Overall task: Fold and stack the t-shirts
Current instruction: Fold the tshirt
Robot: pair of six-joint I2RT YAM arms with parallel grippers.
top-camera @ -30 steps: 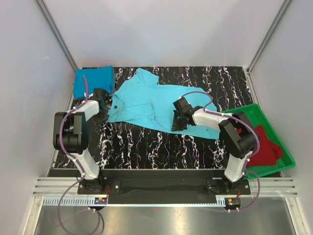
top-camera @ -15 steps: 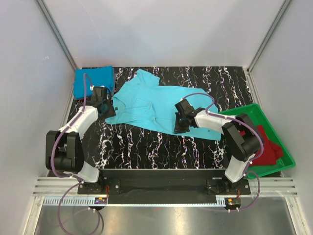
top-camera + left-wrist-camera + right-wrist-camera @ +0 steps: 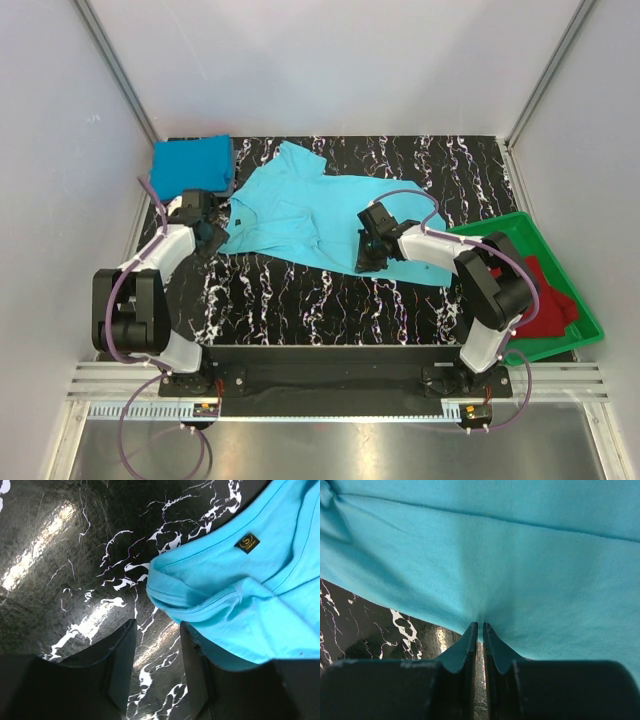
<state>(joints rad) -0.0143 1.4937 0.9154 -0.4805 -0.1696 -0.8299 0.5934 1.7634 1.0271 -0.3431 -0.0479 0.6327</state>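
A light turquoise t-shirt (image 3: 300, 210) lies spread across the middle of the black marbled table. My right gripper (image 3: 480, 628) is shut on the cloth at its near hem (image 3: 366, 258), pinching a small fold. My left gripper (image 3: 157, 652) is open over bare table just beside the shirt's collar, with nothing between its fingers. In the top view it (image 3: 212, 238) sits at the shirt's left edge. A deeper blue t-shirt (image 3: 190, 165) lies folded at the back left corner. Dark red t-shirts (image 3: 540, 295) lie in the tray on the right.
The green plastic tray (image 3: 525, 228) stands at the table's right edge. White walls with metal frame posts close in the back and both sides. Dark marbled table (image 3: 300, 300) lies between the shirt and the arm bases.
My left gripper has opened and risen a little, off the shirt. The right gripper stays shut on the hem, shifted slightly.
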